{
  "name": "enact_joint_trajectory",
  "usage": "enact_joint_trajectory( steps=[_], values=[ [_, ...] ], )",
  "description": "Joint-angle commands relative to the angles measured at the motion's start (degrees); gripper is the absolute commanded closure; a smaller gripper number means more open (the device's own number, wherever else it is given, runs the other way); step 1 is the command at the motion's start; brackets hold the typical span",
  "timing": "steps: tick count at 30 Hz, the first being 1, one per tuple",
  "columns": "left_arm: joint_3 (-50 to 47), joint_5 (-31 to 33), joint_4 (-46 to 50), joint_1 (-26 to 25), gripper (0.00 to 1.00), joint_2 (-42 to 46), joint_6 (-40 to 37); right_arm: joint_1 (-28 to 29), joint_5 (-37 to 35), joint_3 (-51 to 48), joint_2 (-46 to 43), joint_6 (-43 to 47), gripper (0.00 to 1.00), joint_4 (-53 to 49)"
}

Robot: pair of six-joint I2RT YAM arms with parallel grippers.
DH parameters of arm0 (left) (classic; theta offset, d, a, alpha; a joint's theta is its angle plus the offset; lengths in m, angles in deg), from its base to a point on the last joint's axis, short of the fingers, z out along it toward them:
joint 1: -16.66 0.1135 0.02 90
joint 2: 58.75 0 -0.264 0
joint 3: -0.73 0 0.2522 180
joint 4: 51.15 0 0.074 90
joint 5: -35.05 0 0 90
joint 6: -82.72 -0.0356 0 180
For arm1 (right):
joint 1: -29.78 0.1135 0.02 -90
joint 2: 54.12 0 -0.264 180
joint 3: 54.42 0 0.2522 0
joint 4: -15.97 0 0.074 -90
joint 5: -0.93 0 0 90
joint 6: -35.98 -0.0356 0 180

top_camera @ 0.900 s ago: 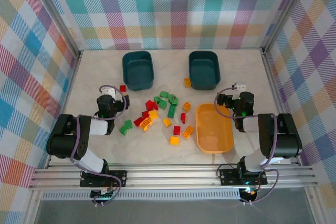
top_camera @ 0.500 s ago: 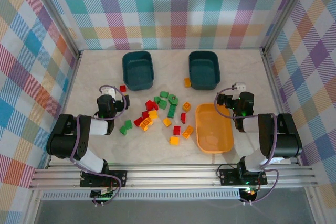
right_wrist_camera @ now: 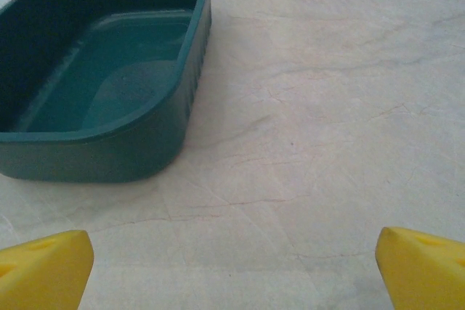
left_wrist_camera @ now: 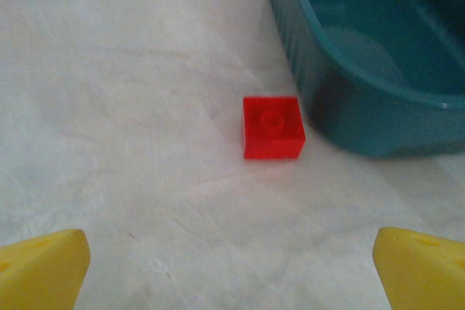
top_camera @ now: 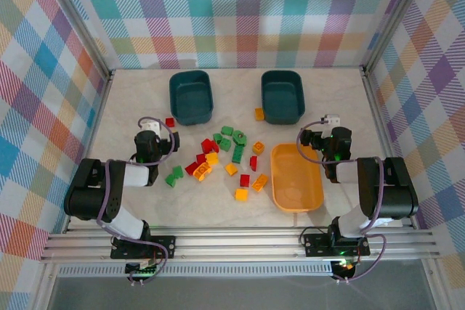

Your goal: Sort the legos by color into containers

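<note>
L to R: your left gripper (left_wrist_camera: 232, 270), fingers spread & empty, faces a lone red lego (left_wrist_camera: 272, 127) just beside the left teal bin (left_wrist_camera: 349, 125). The other legos (top_camera: 225, 157) lie unsorted mid-table, near the yellow-orange bin (top_camera: 275, 173). The right gripper (right_wrist_camera: 232, 266), also spread & empty, faces the right teal bin (right_wrist_camera: 109, 154). Nothing's moved vs. a sec ago, so sorting hasn't started.

The worktop (left_wrist_camera: 131, 107) has a pale, stone-like pattern with thin veins, and it looks smooth and matt. The left teal bin (left_wrist_camera: 341, 114) is smooth plastic with a soft shine and fine ribs on its outer wall. The right teal bin (right_wrist_camera: 109, 154) looks the same. The red brick (left_wrist_camera: 272, 127) is glossy plastic. The yellow fingers (left_wrist_camera: 40, 266) look like matt plastic. The rails (top_camera: 240, 245) are dull metal.
</note>
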Motion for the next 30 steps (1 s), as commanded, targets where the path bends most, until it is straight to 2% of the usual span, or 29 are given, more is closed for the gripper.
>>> enact_joint_trajectory(
  steps=[1, 3, 6, 7, 8, 9, 13, 15, 16, 18, 20, 22, 24, 27, 30],
  values=[
    [8.0, -2.1, 15.2, -0.2, 0.0, 7.7, -1.1, 3.0, -3.0, 5.6, -8.6, 2.8, 0.0, -13.8],
    [11.1, -4.3, 18.9, -0.4, 0.0, 12.9, 1.0, 5.5, -7.7, 12.0, -14.2, 0.1, 0.0, -26.2],
    [15.3, -5.9, 21.9, -1.8, 0.0, 19.8, 6.8, 6.3, -13.5, 26.0, -19.1, -13.9, 0.0, -51.0],
    [17.2, -5.5, 24.1, -2.1, 0.0, 21.1, 9.6, 6.3, -14.0, 29.3, -19.5, -17.2, 0.0, -57.2],
    [19.9, -4.5, 27.1, -2.5, 0.0, 22.0, 13.1, 6.3, -11.5, 32.6, -19.9, -17.0, 0.0, -62.3],
    [22.6, -4.1, 30.3, -2.7, 0.0, 22.5, 16.7, 6.2, -8.8, 34.1, -20.4, -15.6, 0.0, -65.6],
    [30.8, -3.4, 40.6, -2.7, 0.0, 21.0, 34.7, 5.8, -5.7, 28.4, -26.3, -24.8, 0.0, -66.3],
    [34.7, 3.7, 54.1, -2.5, 0.0, 18.8, 48.8, 5.8, -3.9, 27.6, -28.0, -27.1, 0.08, -71.6],
    [34.3, 3.9, 55.0, -1.9, 0.0, 17.7, 51.0, 5.8, -3.4, 27.9, -27.8, -27.8, 0.13, -74.6],
    [31.2, -3.3, 49.1, 0.6, 0.0, 14.9, 50.6, 5.8, -1.2, 27.8, -26.9, -28.0, 0.22, -79.7],
    [30.8, -10.6, 46.4, 1.9, 0.0, 11.1, 52.0, 5.8, -0.6, 26.7, -26.0, -27.3, 0.24, -83.0],
    [34.2, -15.8, 48.6, 1.9, 0.0, 6.1, 50.0, 5.8, -0.4, 24.9, -25.0, -26.7, 0.26, -85.7],
    [39.7, -19.9, 53.2, 1.8, 0.08, 0.6, 46.6, 5.8, 0.3, 22.5, -24.1, -27.4, 0.3, -86.3],
    [44.7, -22.1, 58.9, 1.1, 0.14, -4.2, 43.0, 5.8, 0.7, 19.2, -23.6, -29.0, 0.32, -84.9],
    [47.7, -20.0, 63.2, 0.2, 0.17, -6.1, 39.9, 5.8, 0.5, 17.4, -22.1, -29.1, 0.36, -83.9]
  ],
)
